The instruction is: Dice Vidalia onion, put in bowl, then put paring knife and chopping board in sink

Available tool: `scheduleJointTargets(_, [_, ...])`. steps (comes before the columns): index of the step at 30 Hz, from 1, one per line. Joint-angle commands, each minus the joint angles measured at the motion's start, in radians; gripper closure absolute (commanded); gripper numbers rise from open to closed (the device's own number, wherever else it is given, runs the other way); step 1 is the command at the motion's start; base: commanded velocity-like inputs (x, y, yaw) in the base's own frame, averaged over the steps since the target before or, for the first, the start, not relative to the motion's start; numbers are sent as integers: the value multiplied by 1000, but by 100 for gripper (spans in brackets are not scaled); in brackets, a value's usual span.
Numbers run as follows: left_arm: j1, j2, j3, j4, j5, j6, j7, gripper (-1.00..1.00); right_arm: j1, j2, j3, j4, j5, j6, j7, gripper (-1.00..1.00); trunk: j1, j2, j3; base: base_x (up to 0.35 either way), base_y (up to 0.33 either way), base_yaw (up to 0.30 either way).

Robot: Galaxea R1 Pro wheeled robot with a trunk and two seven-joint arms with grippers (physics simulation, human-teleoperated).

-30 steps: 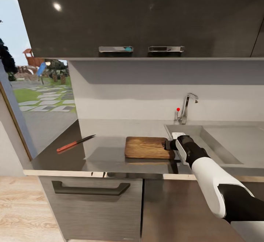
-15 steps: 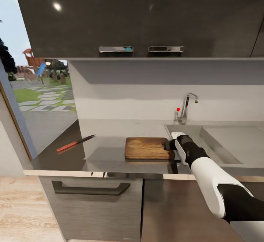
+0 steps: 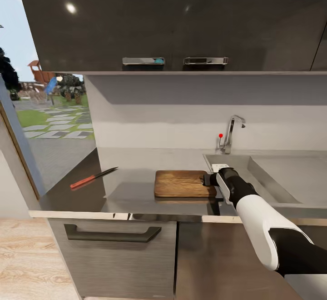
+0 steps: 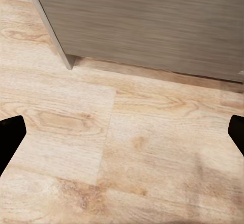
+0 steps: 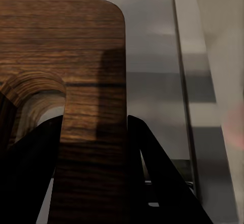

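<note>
Head view is showing the right gripper (image 3: 210, 179) clamping the rectangular brown wooden chopping board (image 3: 181, 183) by its handle end, long axis lying left-right, stainless-steel sink (image 3: 272, 179) sitting immediately right.

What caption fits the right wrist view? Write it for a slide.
Right hand straddling the handle-slot end of the brown wooden chopping board on the grey countertop.

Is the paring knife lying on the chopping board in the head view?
No: the paring knife lies on the bare countertop, well clear of the chopping board.
</note>
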Motion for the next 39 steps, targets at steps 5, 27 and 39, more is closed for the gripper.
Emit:
scheduleJointTargets(5, [0, 0, -3, -1, 9, -1, 1, -100, 0, 2, -4, 0, -9, 5, 1, 100, 0, 0, -1, 0, 0, 0])
scheduleJointTargets(27, [0, 0, -3, -1, 9, -1, 0, -100, 0, 26, -6, 0, -12, 5, -25, 100, 0, 0, -1, 0, 0, 0])
scheduleJointTargets(39, [0, 0, -3, -1, 9, -1, 0, -100, 1, 26, -8, 0, -13, 5, -38, 100, 0, 0, -1, 0, 0, 0])
